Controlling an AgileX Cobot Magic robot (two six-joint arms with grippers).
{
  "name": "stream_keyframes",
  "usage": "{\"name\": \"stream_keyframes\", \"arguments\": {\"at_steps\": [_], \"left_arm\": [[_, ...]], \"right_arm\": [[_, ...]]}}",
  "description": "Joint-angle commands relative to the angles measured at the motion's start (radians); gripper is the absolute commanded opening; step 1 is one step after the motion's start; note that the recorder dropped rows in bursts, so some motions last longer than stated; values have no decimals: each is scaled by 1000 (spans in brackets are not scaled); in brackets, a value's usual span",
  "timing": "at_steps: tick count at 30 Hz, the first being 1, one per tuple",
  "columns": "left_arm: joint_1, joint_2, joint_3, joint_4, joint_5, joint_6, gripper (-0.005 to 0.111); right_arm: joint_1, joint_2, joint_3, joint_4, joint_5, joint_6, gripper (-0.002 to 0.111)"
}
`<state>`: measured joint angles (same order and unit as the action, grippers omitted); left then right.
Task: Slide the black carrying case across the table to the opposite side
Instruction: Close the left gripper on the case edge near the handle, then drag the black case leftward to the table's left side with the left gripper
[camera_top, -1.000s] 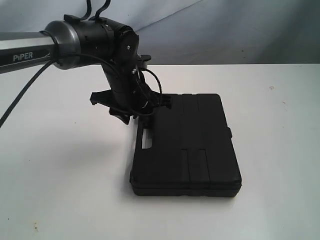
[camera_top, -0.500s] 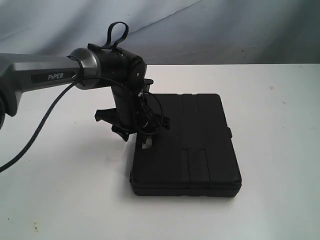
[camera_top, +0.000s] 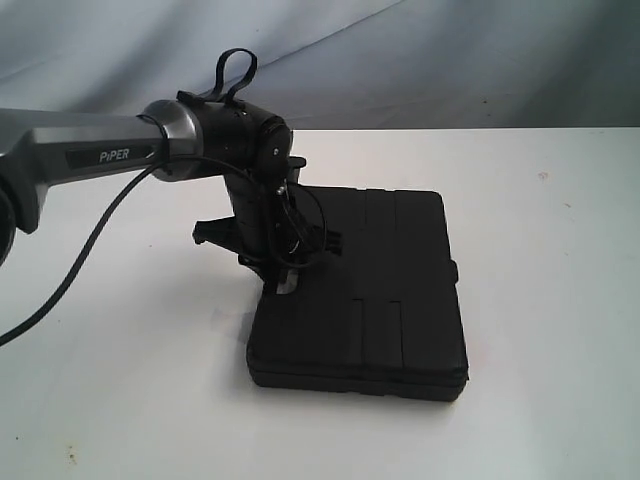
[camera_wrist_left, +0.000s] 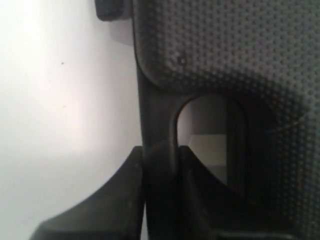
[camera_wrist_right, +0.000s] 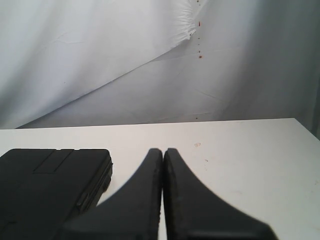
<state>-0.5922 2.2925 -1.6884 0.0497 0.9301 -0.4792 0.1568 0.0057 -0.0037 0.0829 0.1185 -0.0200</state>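
The black carrying case (camera_top: 370, 290) lies flat on the white table (camera_top: 130, 380), its handle side facing left. My left gripper (camera_top: 284, 272) reaches down at that side and is shut on the case's handle bar (camera_wrist_left: 156, 125), one finger outside and one in the handle opening. The textured lid of the case (camera_wrist_left: 235, 45) fills much of the left wrist view. My right gripper (camera_wrist_right: 163, 152) is shut with nothing in it, hovering high over the table to the right of the case (camera_wrist_right: 45, 185). It does not show in the exterior view.
A grey-white cloth backdrop (camera_top: 420, 50) hangs behind the table's far edge. A cable (camera_top: 70, 280) loops from the left arm down over the table's left part. Bare white tabletop (camera_top: 560, 300) lies right of the case.
The left gripper came down onto the case's handle and closed on it. The case has since shifted a little to the left and turned slightly, its near end swinging left.
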Motion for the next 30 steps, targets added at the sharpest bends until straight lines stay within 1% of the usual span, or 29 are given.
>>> {"name": "stream_keyframes", "arguments": {"at_steps": [1,15,19,25,30], "left_arm": [[0,-2,-4,16,15,8,0],[0,-2,-1,12,56,65,0],[19,-4,4,-42,59,96,0],[52,-36,86,-56,-5,98,0],[102,-88,165,-58,-45,109,0]], "right_arm": [[-6,-6,4,9,-2,-3,0],[-6,-6,4,9,-2,-3,0],[-6,-6,4,9,-2,-3,0],[-6,-6,4,9,-2,-3,0],[-6,-6,4,9,-2,-3,0]]}}
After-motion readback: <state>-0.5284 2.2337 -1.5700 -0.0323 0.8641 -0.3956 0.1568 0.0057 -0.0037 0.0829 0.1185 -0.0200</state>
